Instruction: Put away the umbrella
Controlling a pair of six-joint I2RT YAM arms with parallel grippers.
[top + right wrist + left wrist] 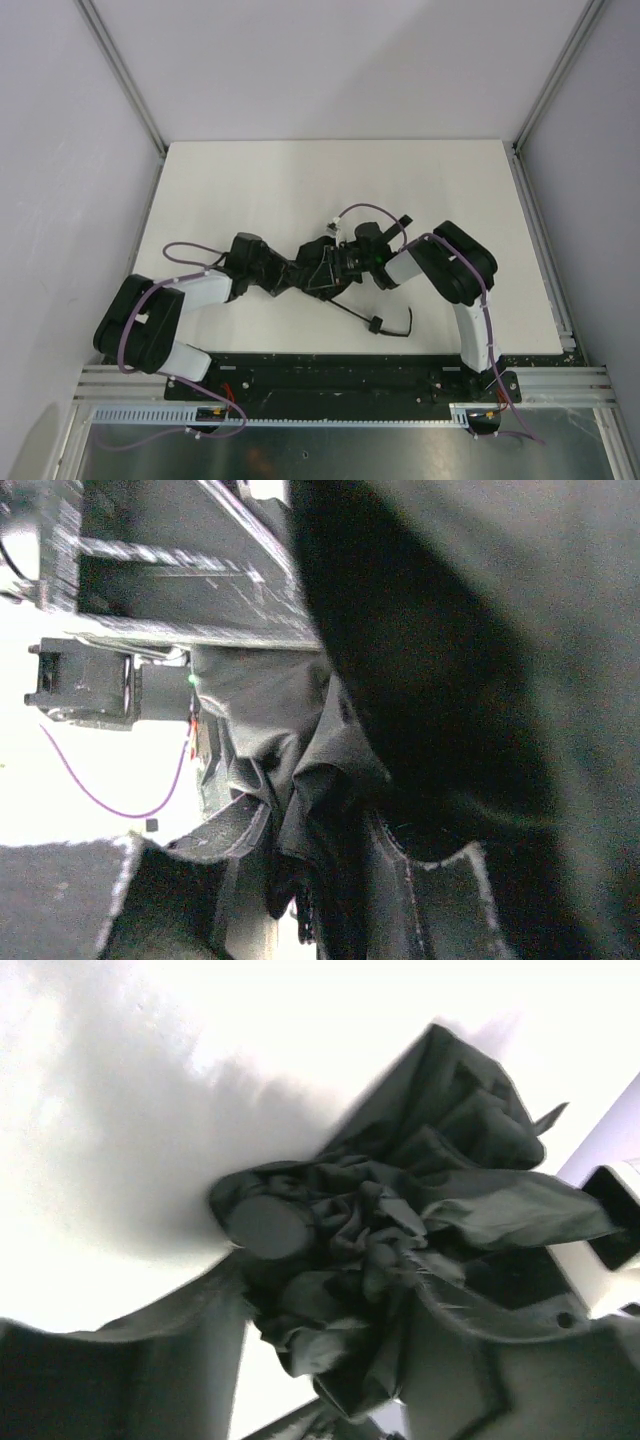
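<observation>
Top view first: the umbrella (322,268) is mid-table, right where your two arms meet. Its long axis runs diagonally. The bunched canopy is up between the grippers, and the thin shaft trails toward the near edge on the right, ending at the handle (378,325) with its strap. The left gripper (288,276) comes at the canopy from the left and the right gripper (346,262) from the right, so both are about equally close.

Left wrist: your fingers (120,1370) are spread either side of the crumpled canopy (390,1230), with a sliver of table showing on one side, so it's not clamped.

Right wrist: these fingers (205,875) are pinching a fold of canopy fabric (315,810). I'd guess the left arm does the next bit of tidying.
</observation>
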